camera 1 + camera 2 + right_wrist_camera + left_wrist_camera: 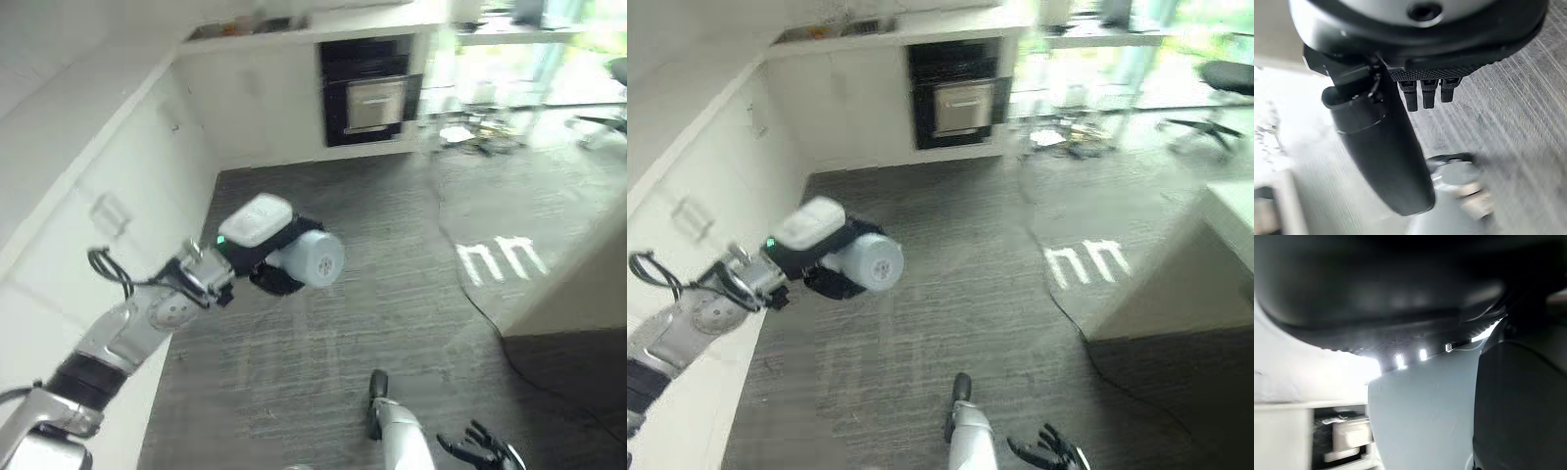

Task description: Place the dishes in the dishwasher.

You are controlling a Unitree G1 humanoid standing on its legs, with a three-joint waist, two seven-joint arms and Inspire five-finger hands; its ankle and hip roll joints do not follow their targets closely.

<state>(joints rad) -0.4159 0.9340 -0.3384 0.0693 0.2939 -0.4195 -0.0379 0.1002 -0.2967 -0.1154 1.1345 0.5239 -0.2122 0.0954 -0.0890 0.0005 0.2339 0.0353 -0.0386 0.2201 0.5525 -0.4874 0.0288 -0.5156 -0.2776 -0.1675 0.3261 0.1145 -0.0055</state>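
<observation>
Operator, your left hand [269, 257] is reaching out from the lower left over the grey floor [392, 294], and its fingers are curling round a pale blue cup [315, 258], which is lying on its side in the grasp with its flat end facing toward the right. In the left wrist view that same cup [1422, 416] is sitting directly against the dark palm, with a dark finger [1520, 401] closing alongside it, so the grip is reading as firm. The cup is being carried in the air, clear of the floor and just beside the white cabinet fronts [88, 225] that are running along your left. Your right hand [480, 448] is hanging low at the bottom edge of the head views, over the floor, with its fingers spread and relaxed and nothing in them; the right wrist view is confirming this, showing the thumb [1378, 147] standing out straight and the fingertips [1423, 95] uncurled above the floor. A black built-in oven [367, 93] is standing in the far cabinet run, well apart from both hands. A dark office chair [1215, 93] is sitting near the bright window area at the far right.
</observation>
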